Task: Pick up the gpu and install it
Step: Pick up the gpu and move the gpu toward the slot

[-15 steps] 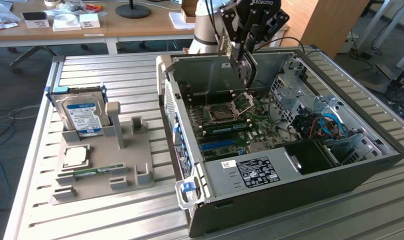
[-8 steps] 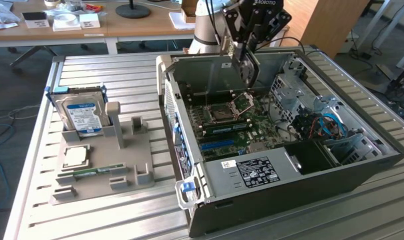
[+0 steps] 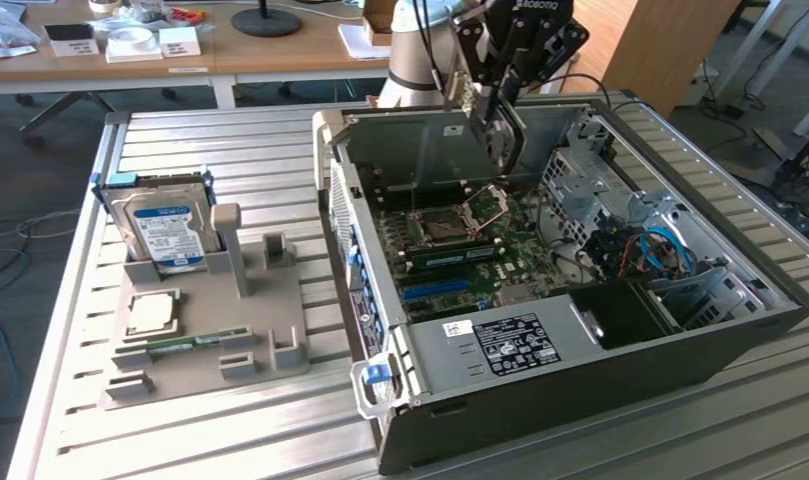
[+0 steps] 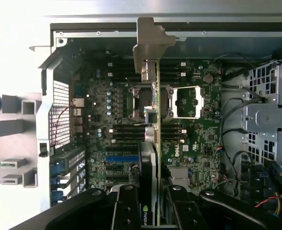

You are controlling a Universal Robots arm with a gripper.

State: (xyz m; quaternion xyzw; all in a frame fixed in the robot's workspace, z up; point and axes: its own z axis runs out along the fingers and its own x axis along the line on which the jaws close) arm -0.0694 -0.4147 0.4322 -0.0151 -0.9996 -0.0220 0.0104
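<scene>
green gpu (image 4: 150, 160) hangs edge-on above the motherboard (image 4: 198, 139), gripper (image 4: 153, 208) clamped around it.

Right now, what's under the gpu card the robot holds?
Under the gpu lies the green motherboard with its processor socket, inside the open computer case. The strip right below the card is covered.

Lab: open computer case (image 3: 578, 400) on slatted metal bench (image 3: 217, 140), cluttered desk (image 3: 244, 50) behind.

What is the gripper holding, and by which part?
The gripper holds the gpu, clamped across both faces at its upper edge by the cooler, with the metal bracket free.
</scene>
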